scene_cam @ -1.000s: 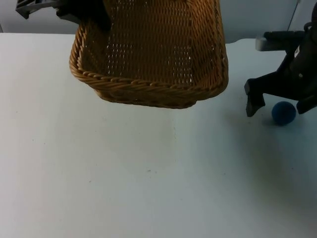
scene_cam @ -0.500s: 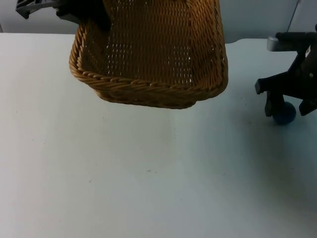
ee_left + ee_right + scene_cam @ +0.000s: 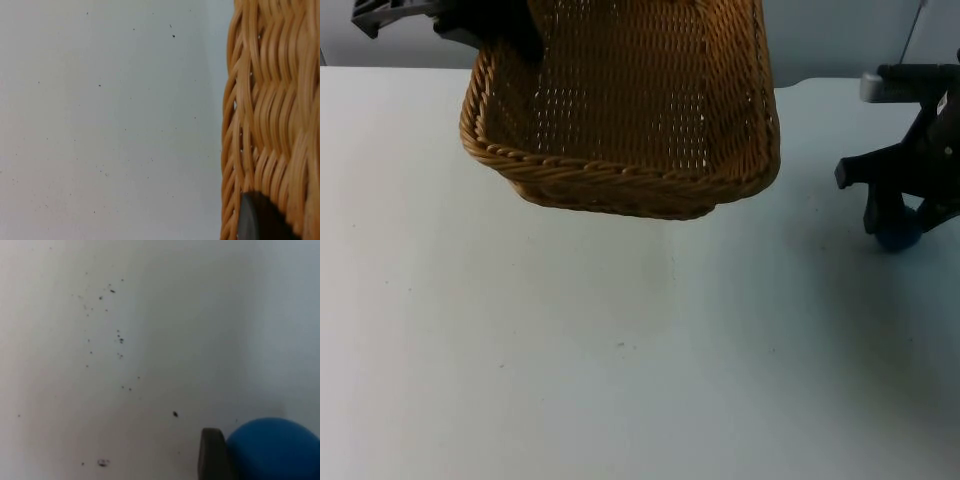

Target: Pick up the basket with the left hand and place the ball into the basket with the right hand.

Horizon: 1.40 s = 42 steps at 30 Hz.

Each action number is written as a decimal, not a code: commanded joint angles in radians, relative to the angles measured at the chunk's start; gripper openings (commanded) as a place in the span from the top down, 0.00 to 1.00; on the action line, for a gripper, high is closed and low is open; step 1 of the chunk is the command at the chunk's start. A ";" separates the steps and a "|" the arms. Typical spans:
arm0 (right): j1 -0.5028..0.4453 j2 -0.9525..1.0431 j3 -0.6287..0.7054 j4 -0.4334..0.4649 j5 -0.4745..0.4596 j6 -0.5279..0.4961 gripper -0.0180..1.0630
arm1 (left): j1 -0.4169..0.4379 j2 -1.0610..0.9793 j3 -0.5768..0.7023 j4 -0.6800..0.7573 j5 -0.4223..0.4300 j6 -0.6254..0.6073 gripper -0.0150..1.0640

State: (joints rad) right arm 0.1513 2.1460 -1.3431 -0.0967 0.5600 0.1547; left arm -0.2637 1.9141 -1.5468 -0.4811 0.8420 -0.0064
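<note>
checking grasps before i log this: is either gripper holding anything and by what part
The left gripper holds the basket by its woven rim at a far corner, lifted off the table. The right gripper straddles the blue ball; a grip on it cannot be told.

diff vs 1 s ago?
The right gripper moved toward the table's right edge and dropped over the blue ball, one finger on each side of it, now closed in on it. The left gripper kept the basket lifted, unchanged; the ball did not move.

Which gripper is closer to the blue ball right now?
Right. The right gripper straddles the blue ball on the table; the left gripper holds the basket up, far across from it.
</note>
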 commanded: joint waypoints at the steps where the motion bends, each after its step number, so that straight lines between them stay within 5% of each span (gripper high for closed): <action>1: -0.003 -0.001 -0.006 0.005 -0.011 -0.004 0.64 | 0.001 -0.008 -0.010 -0.021 -0.010 0.000 0.99; 6: -0.003 -0.001 -0.006 0.005 -0.009 0.003 0.98 | 0.001 -0.008 -0.010 -0.019 -0.011 0.000 0.99; 30: 0.021 -0.296 -0.006 0.011 0.123 -0.068 0.99 | 0.001 -0.008 -0.010 -0.032 -0.018 0.000 0.99; 42: 0.211 -0.520 -0.014 0.017 0.125 -0.081 0.99 | 0.001 0.003 -0.010 -0.032 -0.010 0.006 0.99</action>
State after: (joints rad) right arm 0.3539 1.6378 -1.3480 -0.0823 0.6832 0.0827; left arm -0.2637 1.9192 -1.5468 -0.4828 0.8402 0.0000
